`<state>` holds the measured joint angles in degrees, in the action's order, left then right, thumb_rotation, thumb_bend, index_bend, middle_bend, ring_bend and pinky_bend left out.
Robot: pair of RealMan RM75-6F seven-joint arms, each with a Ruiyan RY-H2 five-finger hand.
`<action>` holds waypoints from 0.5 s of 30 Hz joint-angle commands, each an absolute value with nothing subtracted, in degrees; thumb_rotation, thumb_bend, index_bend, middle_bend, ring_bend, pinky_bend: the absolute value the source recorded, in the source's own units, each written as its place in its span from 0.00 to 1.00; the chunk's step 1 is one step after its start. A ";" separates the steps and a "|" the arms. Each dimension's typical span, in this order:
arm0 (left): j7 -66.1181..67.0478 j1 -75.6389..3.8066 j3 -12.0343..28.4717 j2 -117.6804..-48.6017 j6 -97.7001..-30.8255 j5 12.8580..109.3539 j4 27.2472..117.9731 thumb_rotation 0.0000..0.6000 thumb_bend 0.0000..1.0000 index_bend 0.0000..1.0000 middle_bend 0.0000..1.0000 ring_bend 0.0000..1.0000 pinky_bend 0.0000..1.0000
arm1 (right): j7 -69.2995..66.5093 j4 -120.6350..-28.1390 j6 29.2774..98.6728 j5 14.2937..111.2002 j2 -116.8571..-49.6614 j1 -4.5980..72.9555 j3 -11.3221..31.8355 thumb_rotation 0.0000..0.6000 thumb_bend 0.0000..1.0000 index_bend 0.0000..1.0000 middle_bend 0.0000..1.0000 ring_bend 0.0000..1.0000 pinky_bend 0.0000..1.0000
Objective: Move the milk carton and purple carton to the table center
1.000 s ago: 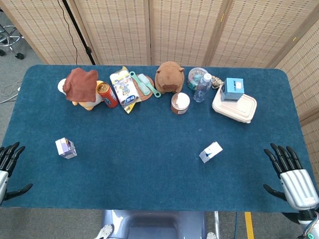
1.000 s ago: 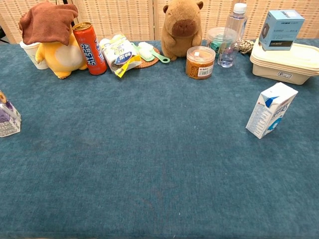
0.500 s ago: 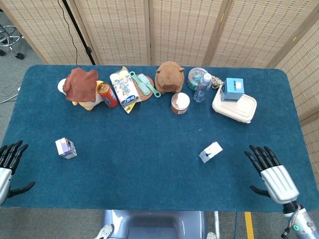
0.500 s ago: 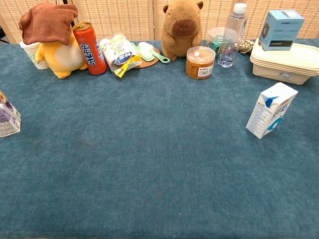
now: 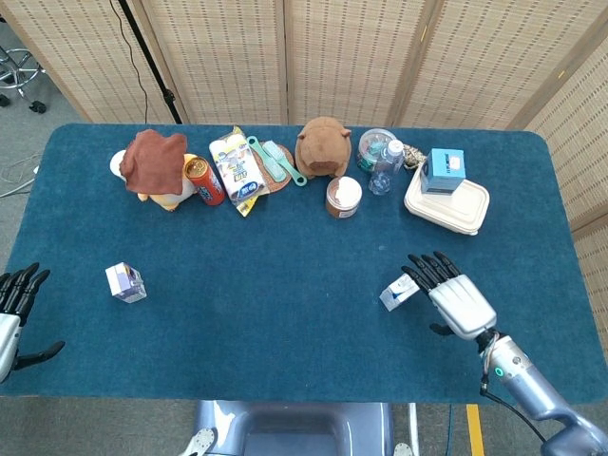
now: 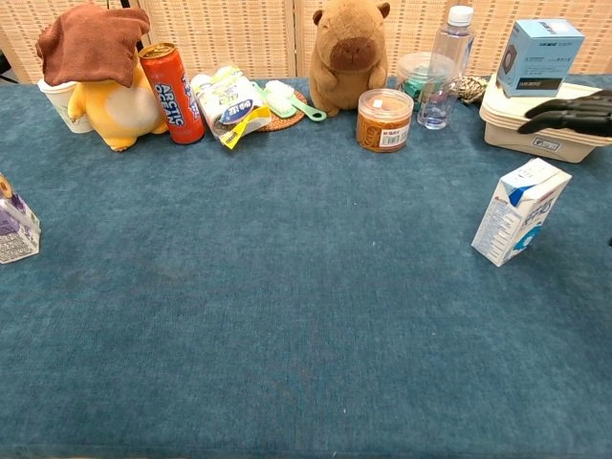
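The white and blue milk carton (image 5: 399, 292) (image 6: 519, 211) stands upright on the right half of the table. My right hand (image 5: 451, 295) (image 6: 574, 113) hovers just right of it with fingers spread, its fingertips close above the carton's top; I see no contact. The purple carton (image 5: 124, 282) (image 6: 15, 227) stands at the left side of the table. My left hand (image 5: 13, 313) stays open over the table's left edge, well away from the purple carton, and is absent from the chest view.
Along the back stand a plush under a brown cloth (image 5: 152, 166), a red can (image 5: 202, 180), snack packs (image 5: 235, 168), a capybara plush (image 5: 322, 145), a brown jar (image 5: 343, 197), a water bottle (image 5: 385, 166) and a blue box (image 5: 443, 170) on a lidded container (image 5: 448, 205).
My right hand has swept left from the table's right edge to beside the milk carton, entering the chest view. The left hand has barely moved. Both cartons stayed put.
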<state>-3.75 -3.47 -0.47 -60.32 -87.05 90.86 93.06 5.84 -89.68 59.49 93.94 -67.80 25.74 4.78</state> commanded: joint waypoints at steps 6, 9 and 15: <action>-3.14 -3.68 -0.37 -60.49 -86.44 90.31 93.39 1.00 0.00 0.00 0.00 0.00 0.00 | 5.31 -85.80 53.66 92.74 -69.59 30.59 4.84 1.00 0.16 0.07 0.00 0.00 0.00; -2.94 -3.70 -0.33 -60.61 -86.28 90.08 93.34 1.00 0.00 0.00 0.00 0.00 0.00 | 3.80 -83.22 53.58 92.17 -71.02 31.23 4.68 1.00 0.32 0.17 0.05 0.00 0.06; -2.97 -3.92 -0.52 -60.67 -85.71 90.15 93.44 1.00 0.00 0.00 0.00 0.00 0.00 | -1.65 -77.60 56.72 94.62 -74.46 32.00 3.56 1.00 0.58 0.47 0.31 0.17 0.28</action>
